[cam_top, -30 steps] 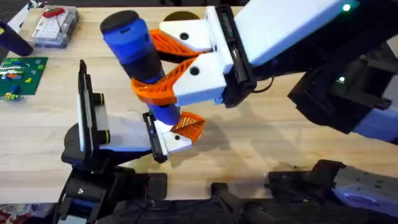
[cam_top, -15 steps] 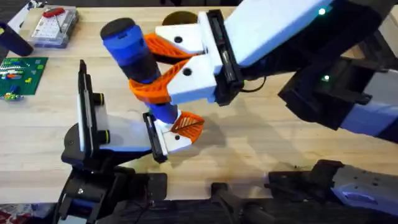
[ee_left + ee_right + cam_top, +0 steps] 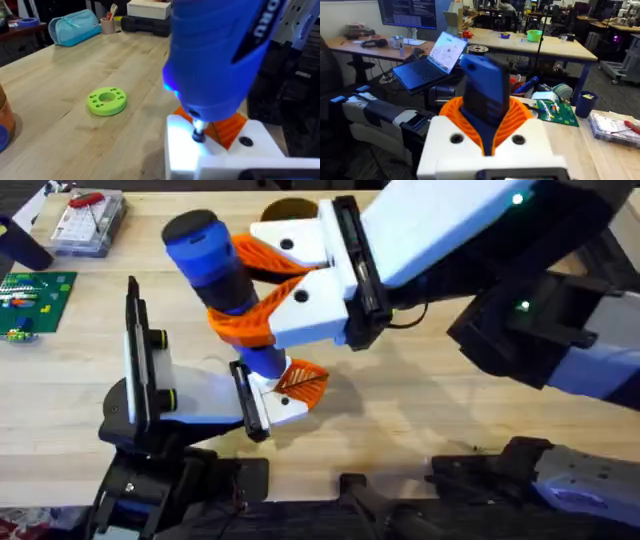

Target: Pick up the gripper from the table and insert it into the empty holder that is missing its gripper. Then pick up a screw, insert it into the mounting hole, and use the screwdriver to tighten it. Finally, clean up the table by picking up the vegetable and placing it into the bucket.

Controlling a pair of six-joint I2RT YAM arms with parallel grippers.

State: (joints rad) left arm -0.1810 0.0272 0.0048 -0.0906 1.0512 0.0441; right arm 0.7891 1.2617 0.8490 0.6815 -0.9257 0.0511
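Observation:
My right gripper is shut on the blue screwdriver, its orange pads clamped around the black middle band. The tool leans with its black cap up and its narrow tip down. In the left wrist view the screwdriver tip meets the white gripper part at a small dark point; I cannot make out the screw itself. That white part with an orange pad sits at the end of the left arm. The bucket shows at the frame edge. The vegetable is out of view.
A flat green disc with holes lies on the wooden table beyond the screwdriver. A green circuit board and a clear parts box sit at the far left. A blue pouch lies at the table's far side.
Over the last second the right arm shifted slightly left and the screwdriver tilted a little with it. Its tip stayed on the white part. The left arm has not moved.

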